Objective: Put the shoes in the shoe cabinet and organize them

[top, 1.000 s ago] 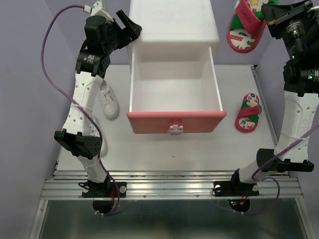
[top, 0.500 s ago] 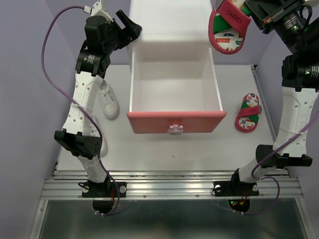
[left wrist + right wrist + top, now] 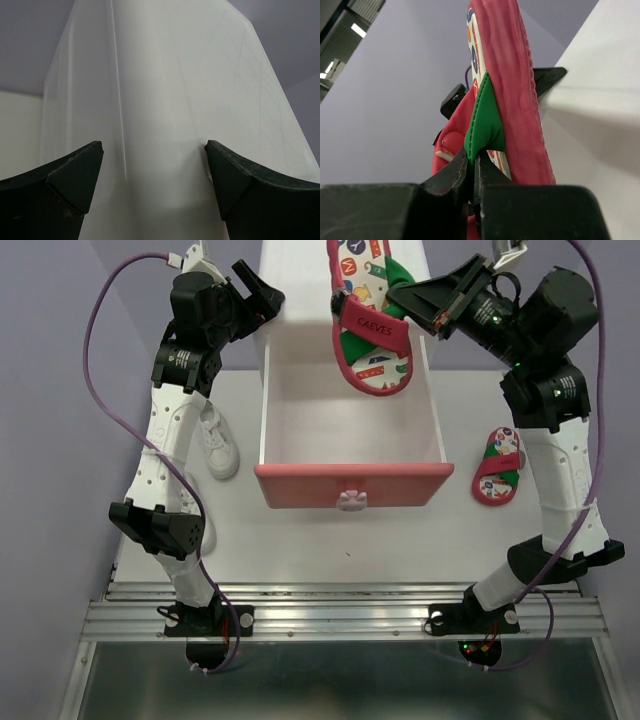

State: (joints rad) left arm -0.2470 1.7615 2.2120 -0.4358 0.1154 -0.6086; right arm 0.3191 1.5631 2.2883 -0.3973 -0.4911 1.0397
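Clamping 1 red flip-flop (image 3: 368, 335) by its green strap (image 3: 482, 125), the right gripper (image 3: 400, 300) holds it at its tips over the open pink drawer (image 3: 350, 485). The left gripper (image 3: 262, 290) is spread apart, the cabinet (image 3: 175, 100) corner between its fingers (image 3: 65, 185). A 2nd flip-flop (image 3: 498, 467) lies well apart from the right gripper.
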